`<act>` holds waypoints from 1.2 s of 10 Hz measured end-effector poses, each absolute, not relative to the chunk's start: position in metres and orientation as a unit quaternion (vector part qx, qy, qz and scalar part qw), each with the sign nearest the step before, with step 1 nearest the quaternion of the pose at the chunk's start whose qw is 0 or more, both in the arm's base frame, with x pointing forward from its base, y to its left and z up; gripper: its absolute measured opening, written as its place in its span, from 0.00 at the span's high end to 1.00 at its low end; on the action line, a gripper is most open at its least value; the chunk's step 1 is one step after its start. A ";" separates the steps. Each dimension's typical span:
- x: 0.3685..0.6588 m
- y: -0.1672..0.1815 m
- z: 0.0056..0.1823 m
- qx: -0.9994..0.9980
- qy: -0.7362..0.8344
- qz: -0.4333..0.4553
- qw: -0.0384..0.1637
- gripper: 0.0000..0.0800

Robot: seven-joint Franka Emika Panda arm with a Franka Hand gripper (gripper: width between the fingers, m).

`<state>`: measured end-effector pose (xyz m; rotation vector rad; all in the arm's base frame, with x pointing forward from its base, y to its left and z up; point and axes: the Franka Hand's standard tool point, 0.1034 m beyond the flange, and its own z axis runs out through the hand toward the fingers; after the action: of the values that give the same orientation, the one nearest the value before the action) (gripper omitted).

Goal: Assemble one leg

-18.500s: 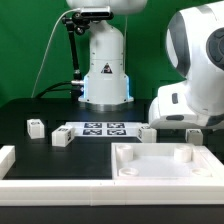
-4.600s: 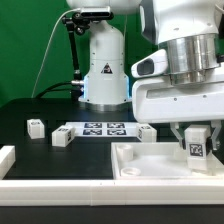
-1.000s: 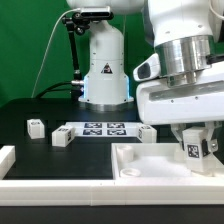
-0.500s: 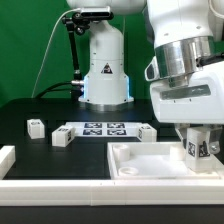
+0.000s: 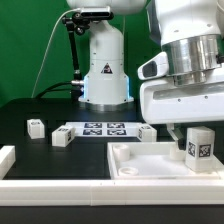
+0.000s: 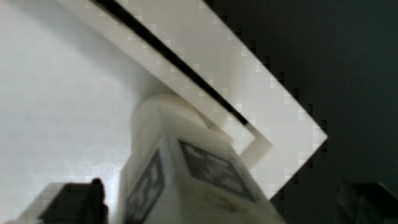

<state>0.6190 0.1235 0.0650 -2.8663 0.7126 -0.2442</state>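
Hanging right over the back corner of the big white tray piece point(image 5: 150, 172), the gripper point(image 5: 195, 138) is open beside the leg point(image 5: 199, 148). The leg pokes out just below the hand, tag face showing and leaning a bit. In the wrist view the leg point(image 6: 178, 150) points down at the tray piece point(image 6: 222, 75) underneath, with its lower end resting there. Off to the hand's side on the dark table point(image 5: 40, 152) sit three spare blocks: one point(image 5: 147, 132) near the hand, and two point(image 5: 60, 137) point(image 5: 36, 127) well away past the marker board point(image 5: 105, 128).
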 end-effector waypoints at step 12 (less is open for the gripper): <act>0.620 0.116 0.059 -0.966 -0.236 -0.105 0.015 0.60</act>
<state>0.6201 0.1156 0.0585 -3.0063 -0.7347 -0.3270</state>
